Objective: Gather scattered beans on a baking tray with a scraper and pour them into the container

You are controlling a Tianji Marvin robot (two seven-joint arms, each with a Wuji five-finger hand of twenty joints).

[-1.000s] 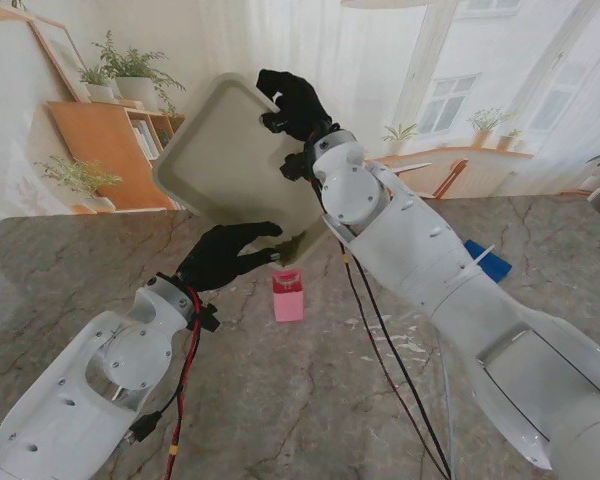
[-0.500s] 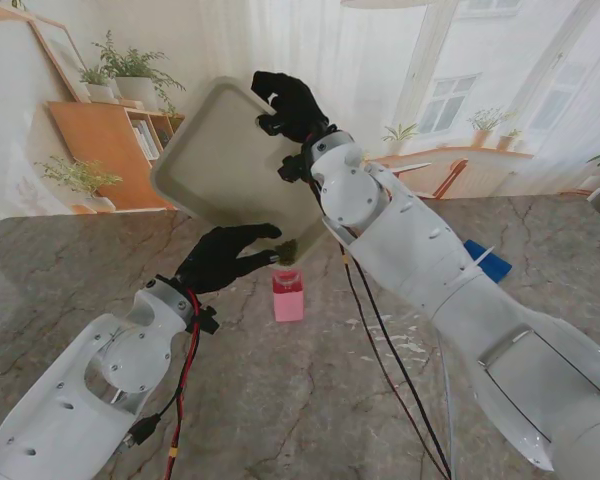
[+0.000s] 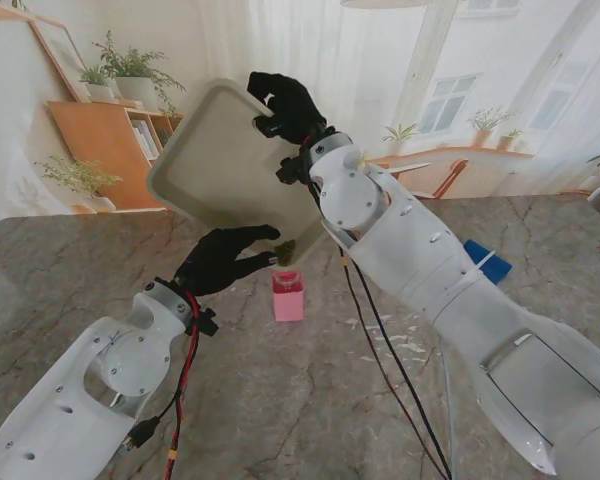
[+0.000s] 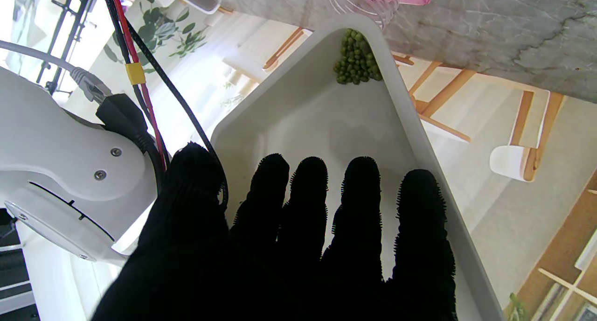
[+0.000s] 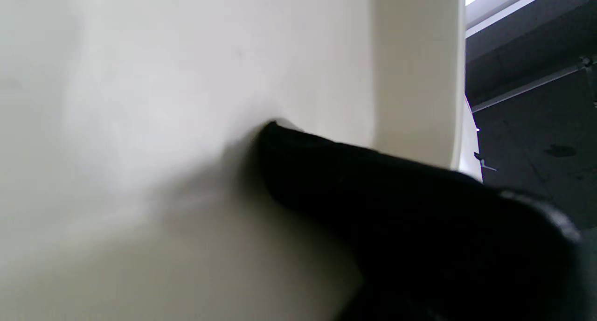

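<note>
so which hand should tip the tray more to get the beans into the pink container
Right. The right hand grips the tray's raised far edge; the left hand only steadies the low corner where the beans sit above the pink container.

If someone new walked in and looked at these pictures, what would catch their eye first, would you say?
Probably the large cream baking tray, tilted steeply above the marble table, with the black-gloved right hand gripping its upper edge and the black-gloved left hand at its lower edge. Next, the green beans piled in the tray's lowest corner, just over the small pink container.
</note>
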